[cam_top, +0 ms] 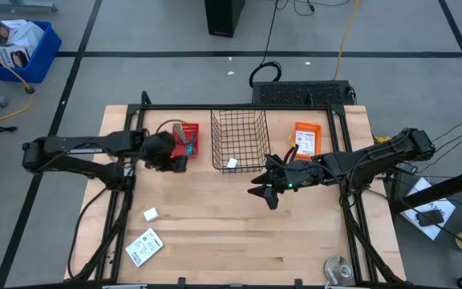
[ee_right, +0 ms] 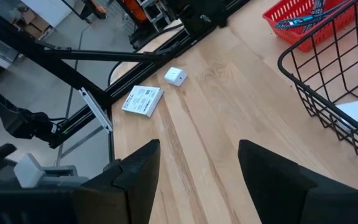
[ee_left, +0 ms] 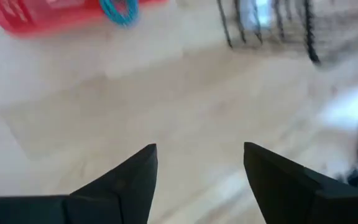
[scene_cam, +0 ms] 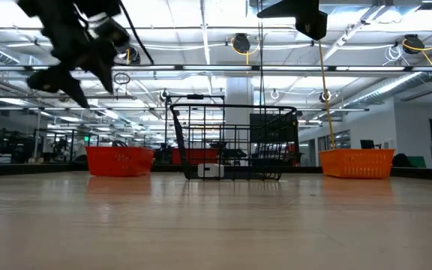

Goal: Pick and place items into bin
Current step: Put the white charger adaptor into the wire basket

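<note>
A white block (cam_top: 151,213) and a printed packet (cam_top: 143,246) lie on bare wood, well apart from the right pincer (cam_top: 265,191), which hangs spread and empty beside the wire bin (cam_top: 239,140). One white item (cam_top: 232,163) already sits inside. The left pincer (cam_top: 176,160), also spread, is nearer. Descend squarely over the block; open table surrounds it, with the edge beyond.

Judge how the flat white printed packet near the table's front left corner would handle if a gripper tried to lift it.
The packet lies flat on the table, so fingers would probably struggle to get under its thin edge. It looks light and may slide when nudged. Being flat, it should not roll.
</note>
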You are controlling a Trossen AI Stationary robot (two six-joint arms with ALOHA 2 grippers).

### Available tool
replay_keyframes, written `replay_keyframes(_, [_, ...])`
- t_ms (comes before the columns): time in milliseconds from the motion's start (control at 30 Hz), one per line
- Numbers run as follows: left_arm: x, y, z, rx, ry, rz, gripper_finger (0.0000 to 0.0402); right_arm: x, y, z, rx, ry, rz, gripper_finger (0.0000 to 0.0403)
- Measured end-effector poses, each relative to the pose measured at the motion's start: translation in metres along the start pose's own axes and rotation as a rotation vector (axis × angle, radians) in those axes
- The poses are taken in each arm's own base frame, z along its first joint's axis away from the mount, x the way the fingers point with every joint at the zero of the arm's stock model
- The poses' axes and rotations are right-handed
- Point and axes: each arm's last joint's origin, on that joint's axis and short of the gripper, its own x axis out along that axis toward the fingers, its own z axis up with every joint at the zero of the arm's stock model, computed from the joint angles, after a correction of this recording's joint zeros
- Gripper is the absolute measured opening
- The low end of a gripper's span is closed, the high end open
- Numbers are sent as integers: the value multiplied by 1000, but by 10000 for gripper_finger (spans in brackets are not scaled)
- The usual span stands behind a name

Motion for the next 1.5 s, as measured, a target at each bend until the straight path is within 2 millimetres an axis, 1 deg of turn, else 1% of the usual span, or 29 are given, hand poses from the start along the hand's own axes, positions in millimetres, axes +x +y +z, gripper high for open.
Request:
replay_keyframes(67, [-6, -3, -13, 31, 17, -29, 243, 0, 0, 0, -4, 0, 0, 210])
replay_keyframes(200, [-12, -8, -40, 151, 80, -72, 243, 0, 0, 0, -13, 2, -2, 210])
replay_keyframes(300, [-12, -7, -60, 202, 157, -36, 243, 0, 0, 0, -25, 4, -3, 210])
replay_keyframes(467, [-13, -8, -91, 231, 254, -24, 243, 0, -1, -1, -25, 6, -6, 210])
replay_keyframes(600, [-14, 0, -114, 310, 285, 59, 243, 0, -1, -1, -14, 6, -5, 210])
replay_keyframes(733, [-9, 12, -132, 429, 313, 203, 243, 0, -1, 0, -1, 5, -8, 210])
replay_keyframes(833, [-3, 17, -142, 492, 302, 301, 244, 0, -1, 0, -3, 5, -10, 210])
replay_keyframes(967, [10, 16, -154, 545, 292, 347, 244, 0, -2, 0, 4, 6, -15, 210])
replay_keyframes(1100, [23, 19, -163, 581, 267, 415, 244, 1, -5, 1, 26, 8, -29, 210])
replay_keyframes(1167, [31, 23, -166, 587, 283, 431, 244, 1, -5, 1, 33, 7, -31, 210])
replay_keyframes(1233, [40, 31, -170, 593, 315, 440, 244, 1, -5, 1, 33, 6, -29, 210])
replay_keyframes(1333, [50, 44, -171, 569, 361, 460, 243, 1, -5, 1, 49, 6, -28, 210])
replay_keyframes(1400, [52, 52, -169, 565, 358, 476, 244, 1, -5, 1, 59, 5, -28, 210])
replay_keyframes(1500, [55, 54, -167, 571, 340, 475, 243, 1, -5, 1, 67, 6, -29, 210])
